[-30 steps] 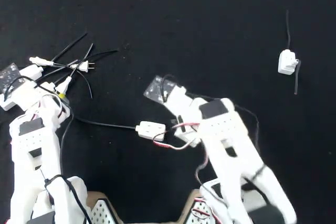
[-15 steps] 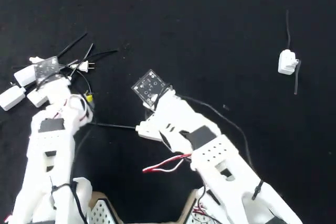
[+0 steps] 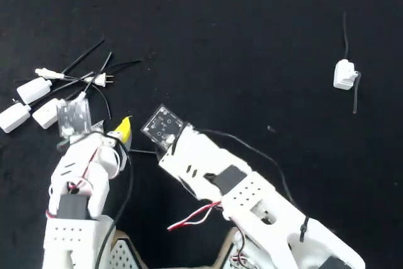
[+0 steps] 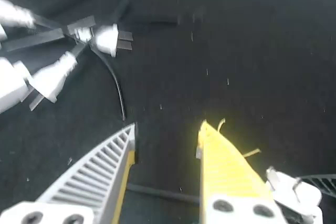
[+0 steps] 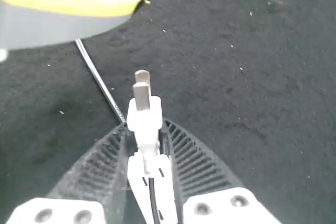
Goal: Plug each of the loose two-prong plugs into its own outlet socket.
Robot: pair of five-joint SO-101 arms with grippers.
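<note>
Right pincer (image 5: pixel 145 126): clamped on a white two-prong plug (image 5: pixel 143 114), whose cord runs back between the fingers.
Held plug: lifted off the surface (image 3: pixel 252 42), over its left half and closer to the near edge than the far one.
Long axis: in line with the pincer, with the prongs (image 5: pixel 140 87) pointing away from it toward the far-left corner.
Left pincer (image 4: pixel 167 128): fingers apart and holding nothing, just beside the held plug on the left-edge side. A black cord (image 4: pixel 157 192) lies across the surface beneath it.
White blocks (image 3: pixel 33 91): three near the left edge, probably the outlet sockets.
Loose plugs (image 3: pixel 99 80): among those blocks, prongs bare, cords tangled.
Lone block (image 3: pixel 344 74): near the right edge, well apart from both arms.
Deciding relation: the blocks lie beyond the left pincer, roughly where the prongs point. The left arm is nearer, so it seems best placed to steady a socket.
</note>
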